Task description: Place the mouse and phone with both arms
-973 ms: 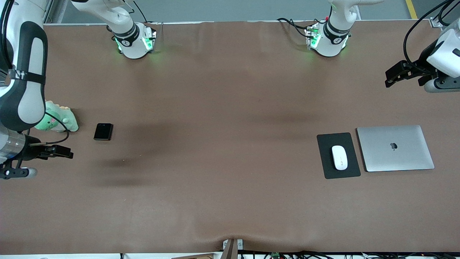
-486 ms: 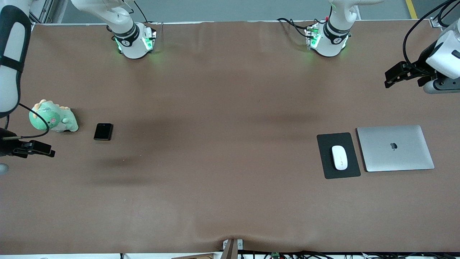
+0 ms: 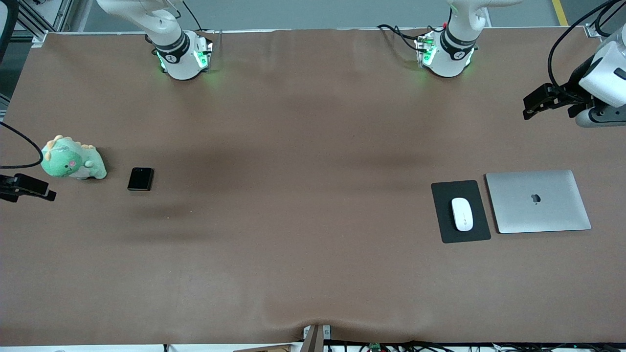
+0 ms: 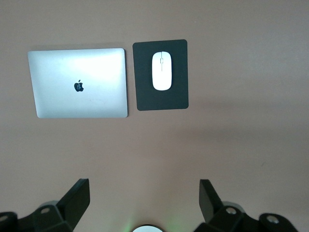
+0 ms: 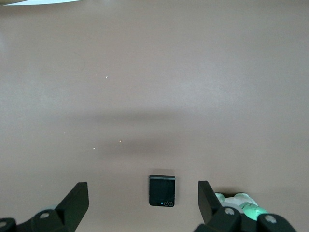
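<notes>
The white mouse (image 3: 462,214) lies on a dark mouse pad (image 3: 460,210) toward the left arm's end of the table; it also shows in the left wrist view (image 4: 161,71). The black phone (image 3: 140,179) lies flat toward the right arm's end, also in the right wrist view (image 5: 162,190). My left gripper (image 3: 533,104) is open and empty, high above the table's end, away from the mouse. My right gripper (image 3: 29,188) is open and empty at the view's edge, up above the table beside the phone.
A closed silver laptop (image 3: 538,201) lies beside the mouse pad. A green plush dinosaur (image 3: 73,160) sits next to the phone, toward the table's end. The two green-lit bases (image 3: 183,56) stand along the table's edge farthest from the front camera.
My right arm has drawn back toward its end of the table and risen, uncovering the plush dinosaur. The left gripper has hardly moved. Mouse and phone lie still.
</notes>
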Controlling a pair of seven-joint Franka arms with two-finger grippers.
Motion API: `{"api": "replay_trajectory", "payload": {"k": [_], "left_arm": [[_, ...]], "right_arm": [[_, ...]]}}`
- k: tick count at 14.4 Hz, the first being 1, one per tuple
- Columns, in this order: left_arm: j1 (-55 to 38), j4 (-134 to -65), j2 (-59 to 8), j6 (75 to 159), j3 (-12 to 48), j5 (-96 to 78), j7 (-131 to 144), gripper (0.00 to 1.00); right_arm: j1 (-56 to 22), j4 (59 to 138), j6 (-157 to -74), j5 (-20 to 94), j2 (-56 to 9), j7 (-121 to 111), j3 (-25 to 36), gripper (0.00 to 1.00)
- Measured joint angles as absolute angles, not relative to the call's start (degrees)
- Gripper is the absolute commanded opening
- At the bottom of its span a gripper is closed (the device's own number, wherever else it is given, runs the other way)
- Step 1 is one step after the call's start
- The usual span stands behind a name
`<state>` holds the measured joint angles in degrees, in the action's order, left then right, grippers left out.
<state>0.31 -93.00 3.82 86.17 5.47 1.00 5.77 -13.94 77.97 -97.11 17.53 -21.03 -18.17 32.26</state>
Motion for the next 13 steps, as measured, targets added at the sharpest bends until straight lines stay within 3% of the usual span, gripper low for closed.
{"api": "replay_trajectory", "payload": {"k": [8, 10, 13], "left_arm": [[0.31, -92.32, 3.82, 86.22, 5.47, 1.00, 5.77, 1.00], [0.36, -91.99, 3.82, 86.22, 5.44, 1.00, 5.76, 1.00], [0.40, -91.57, 3.82, 86.21, 5.42, 1.00, 5.76, 1.00]], "right_arm": [[-9.82, 75.72, -85.95, 15.13, -15.33, -18.79, 30.04, 1.00], [-7.47, 76.24, -85.04, 11.68, -12.82, -18.87, 26.24, 1.00], [0.05, 78.17, -84.56, 7.33, -9.48, -18.79, 14.90, 1.00]]}}
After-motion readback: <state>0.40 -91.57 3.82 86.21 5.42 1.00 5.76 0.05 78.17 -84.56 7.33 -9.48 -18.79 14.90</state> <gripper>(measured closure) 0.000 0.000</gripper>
